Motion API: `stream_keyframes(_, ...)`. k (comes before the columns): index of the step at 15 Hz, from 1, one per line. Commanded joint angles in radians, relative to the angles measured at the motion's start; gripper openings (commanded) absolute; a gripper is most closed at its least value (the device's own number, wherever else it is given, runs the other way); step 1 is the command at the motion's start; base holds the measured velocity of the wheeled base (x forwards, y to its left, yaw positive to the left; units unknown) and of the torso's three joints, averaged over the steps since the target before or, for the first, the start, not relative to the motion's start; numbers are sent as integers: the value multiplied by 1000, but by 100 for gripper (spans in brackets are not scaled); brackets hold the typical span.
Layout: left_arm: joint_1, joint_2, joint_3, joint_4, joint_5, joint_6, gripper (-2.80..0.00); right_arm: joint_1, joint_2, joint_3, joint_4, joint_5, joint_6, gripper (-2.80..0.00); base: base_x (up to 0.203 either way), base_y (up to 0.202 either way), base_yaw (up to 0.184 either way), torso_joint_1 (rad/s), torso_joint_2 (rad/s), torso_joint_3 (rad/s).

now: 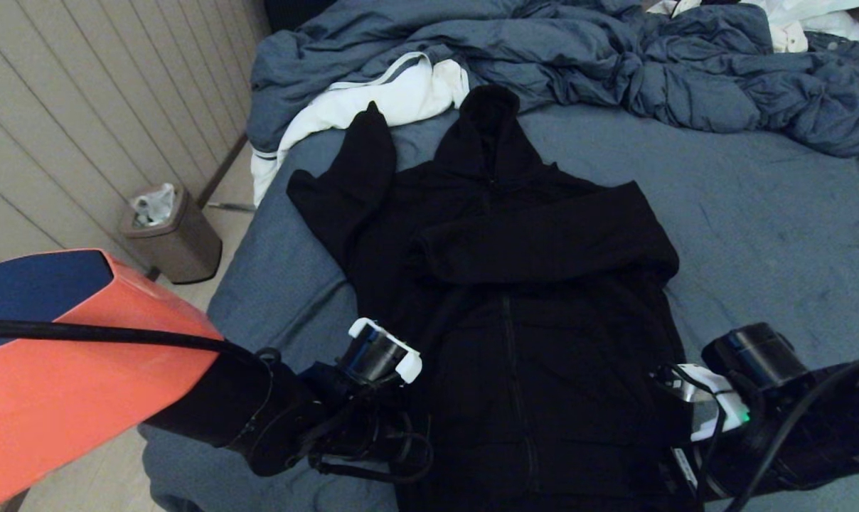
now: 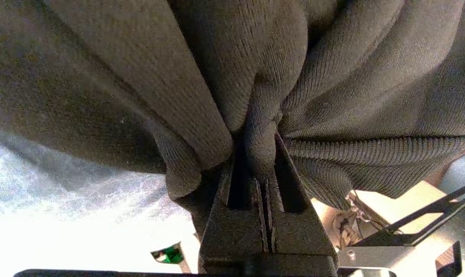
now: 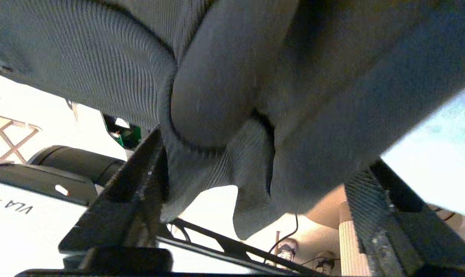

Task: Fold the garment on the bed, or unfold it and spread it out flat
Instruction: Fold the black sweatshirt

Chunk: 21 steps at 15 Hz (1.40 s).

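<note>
Hoodie [image 1: 515,299], black, lies front-up on the blue-grey bed [image 1: 756,213], hood toward 12 o'clock, zipper running down the middle. One sleeve is folded across the chest; the other points up toward 11 o'clock. I see the left gripper [image 2: 265,169] at 7 o'clock clenched on a pinch of the ribbed hem. Right gripper [image 3: 251,184] at 5 o'clock: jaws spread wide, hem fabric hanging between them, ungripped. Rumpled duvet [image 1: 614,64] at 12 o'clock.

Head above; wrists seemingly under hoodie [image 1: 522,284] hem.
</note>
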Motion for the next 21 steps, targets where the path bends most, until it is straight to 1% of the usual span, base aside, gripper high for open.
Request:
stream_keyframes(1,-13,-13,11,3,-2,-4,-280,0,-26,10,2,1,0,0,0,0,0,0,0,0)
stream_keyframes(8,-21,-15,18,2,0,-6,-280,0,-26,4,2,-3,4,0,0,0,0,0,0,0)
stream_keyframes(10,-21,-19,18,2,1,-6,-280,5,-34,14,1,-30,2,0,0,0,0,0,0,0)
stream_keyframes(12,-21,-16,18,2,1,-6,-280,1,-32,8,-1,-37,1,0,0,0,0,0,0,0)
stream_keyframes(13,-21,-16,18,2,1,-6,-280,0,-28,5,-1,-43,3,-280,0,0,0,0,0,0)
stream_keyframes(21,-21,-21,21,2,-1,-6,-280,1,-28,14,-7,-50,3,-280,0,0,0,0,0,0)
